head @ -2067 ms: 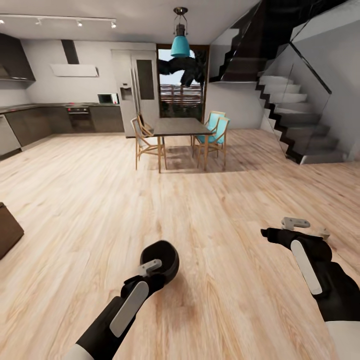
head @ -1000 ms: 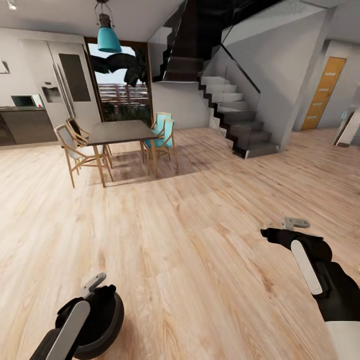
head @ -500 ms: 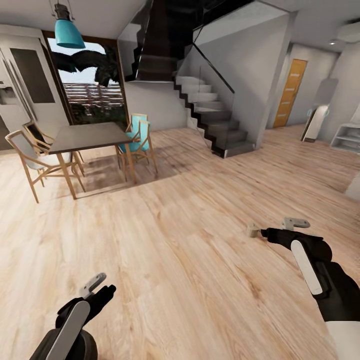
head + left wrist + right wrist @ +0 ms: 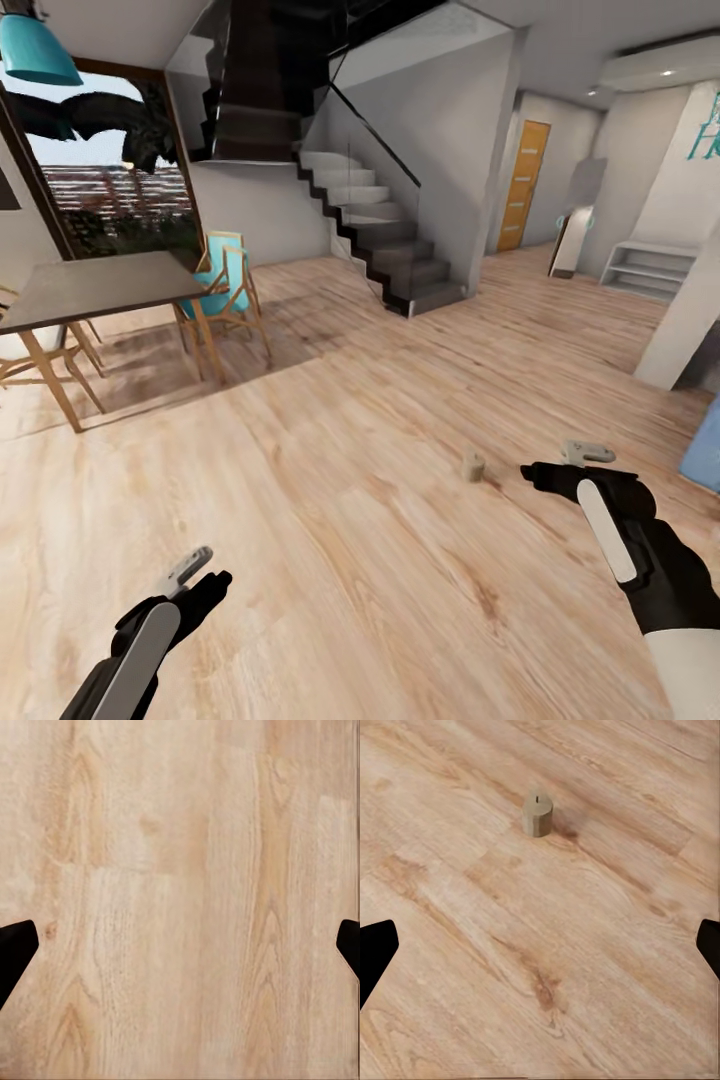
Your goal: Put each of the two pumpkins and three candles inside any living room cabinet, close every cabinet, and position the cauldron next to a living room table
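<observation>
A short beige candle [image 4: 472, 466] stands upright on the wooden floor, a little ahead and to the left of my right gripper [image 4: 565, 462]. In the right wrist view the same candle [image 4: 538, 813] sits on the boards well beyond the open right gripper [image 4: 540, 952], whose dark fingertips [image 4: 375, 949] stand far apart. Low at the left, my left gripper [image 4: 200, 578] hangs over bare floor. It is open in the left wrist view too, where the left gripper [image 4: 180, 952] holds nothing. The pumpkins, the cauldron and the cabinet are out of view.
A dark-topped dining table [image 4: 90, 280] with wooden chairs and a teal chair [image 4: 225, 290] stands at the far left. A staircase [image 4: 385, 240] rises behind. At the right are a white wall corner [image 4: 690, 310], a low white shelf [image 4: 645, 265] and a blue object [image 4: 705, 445].
The camera has swung to the right. The cauldron that lay under my left arm has slid out of the picture. The candle now stands a little farther left of my right gripper.
</observation>
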Robot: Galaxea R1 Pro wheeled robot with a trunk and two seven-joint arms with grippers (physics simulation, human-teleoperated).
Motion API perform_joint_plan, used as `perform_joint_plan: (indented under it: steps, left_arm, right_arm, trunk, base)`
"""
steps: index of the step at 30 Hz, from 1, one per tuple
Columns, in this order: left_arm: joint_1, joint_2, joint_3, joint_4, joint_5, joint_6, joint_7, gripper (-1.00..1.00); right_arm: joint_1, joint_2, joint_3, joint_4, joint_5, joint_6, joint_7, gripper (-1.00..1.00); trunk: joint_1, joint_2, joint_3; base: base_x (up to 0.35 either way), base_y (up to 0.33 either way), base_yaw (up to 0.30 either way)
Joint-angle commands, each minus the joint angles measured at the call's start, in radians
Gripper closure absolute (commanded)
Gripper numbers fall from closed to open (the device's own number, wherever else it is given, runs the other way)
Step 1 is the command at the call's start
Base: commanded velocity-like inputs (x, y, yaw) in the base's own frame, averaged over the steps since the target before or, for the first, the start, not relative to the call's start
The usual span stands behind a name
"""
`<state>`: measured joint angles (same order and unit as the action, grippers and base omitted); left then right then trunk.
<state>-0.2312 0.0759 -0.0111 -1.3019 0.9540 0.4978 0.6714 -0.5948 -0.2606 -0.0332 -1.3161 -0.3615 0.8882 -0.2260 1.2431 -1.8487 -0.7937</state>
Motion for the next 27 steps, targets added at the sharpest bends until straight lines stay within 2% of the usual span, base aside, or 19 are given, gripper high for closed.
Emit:
perform_joint_plan:
  steps: [1,12,18,27]
  left_arm:
    - [0.0,0.001,-0.001,-0.001,0.008,0.001,0.008,-1.0]
    - [0.0,0.001,-0.003,0.004,0.004,0.0,0.008,-1.0]
    - [0.0,-0.001,-0.006,0.006,0.003,-0.001,0.008,-1.0]
    - [0.0,-0.001,-0.007,0.006,-0.001,-0.001,0.01,-1.0]
  right_arm:
    - [-0.002,0.0,0.001,0.002,-0.011,0.003,-0.007,-1.0]
    - [-0.003,0.009,0.006,0.099,-0.012,-0.006,0.005,-1.0]
    - [0.0,0.025,0.008,0.114,-0.01,-0.01,0.006,-1.0]
    - [0.001,0.064,0.015,0.197,-0.01,0.004,0.005,-1.0]
  trunk:
    - [0.001,0.0,-0.001]
    - [0.001,0.0,-0.001]
    - [0.001,0.0,-0.001]
    - [0.001,0.0,0.007]
  base:
    - [0.33,0.0,-0.125]
    - [0.33,0.0,-0.023]
    - [0.33,0.0,-0.001]
    - [0.33,0.0,0.0]
